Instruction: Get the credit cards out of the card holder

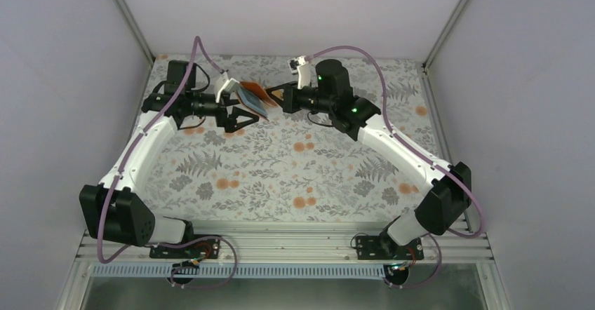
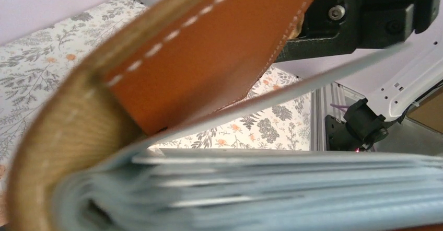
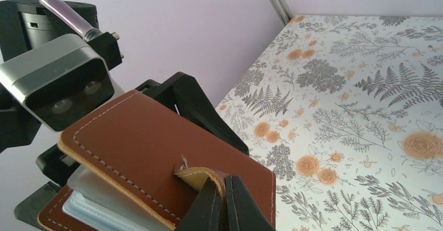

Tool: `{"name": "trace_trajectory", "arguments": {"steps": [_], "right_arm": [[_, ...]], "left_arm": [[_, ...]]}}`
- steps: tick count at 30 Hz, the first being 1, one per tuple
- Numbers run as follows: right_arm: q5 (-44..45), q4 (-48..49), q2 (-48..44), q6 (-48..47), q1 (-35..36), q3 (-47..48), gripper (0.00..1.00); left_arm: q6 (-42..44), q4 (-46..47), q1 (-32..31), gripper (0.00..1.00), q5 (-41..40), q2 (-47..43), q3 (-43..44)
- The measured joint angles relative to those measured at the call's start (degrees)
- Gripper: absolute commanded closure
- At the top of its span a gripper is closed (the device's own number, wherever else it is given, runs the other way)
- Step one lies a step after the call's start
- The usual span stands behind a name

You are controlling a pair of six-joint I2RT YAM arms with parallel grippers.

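Both at card holder | right jaws clamped on its tab | left jaws wide, holder between them

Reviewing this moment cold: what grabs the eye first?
The rust-brown card holder hangs in mid-air over the far middle of the floral table, between both arms. The right claw is pinched shut on its little tab, while the left claw stands wide open at its other side.
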Motion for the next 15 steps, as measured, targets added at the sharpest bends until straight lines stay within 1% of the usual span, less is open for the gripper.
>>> {"name": "trace_trajectory", "arguments": {"steps": [9, 15], "right_arm": [[0.7, 0.1, 0.0, 1.2, 0.0, 0.1, 0.96], [2.0, 0.1, 0.0, 1.8, 0.0, 0.1, 0.96]], "left_arm": [[-0.8, -0.4, 0.0, 0.0, -0.4, 1.3, 2.0], [-0.6, -1.6, 0.0, 0.0, -0.5, 1.4, 5.2]]}}
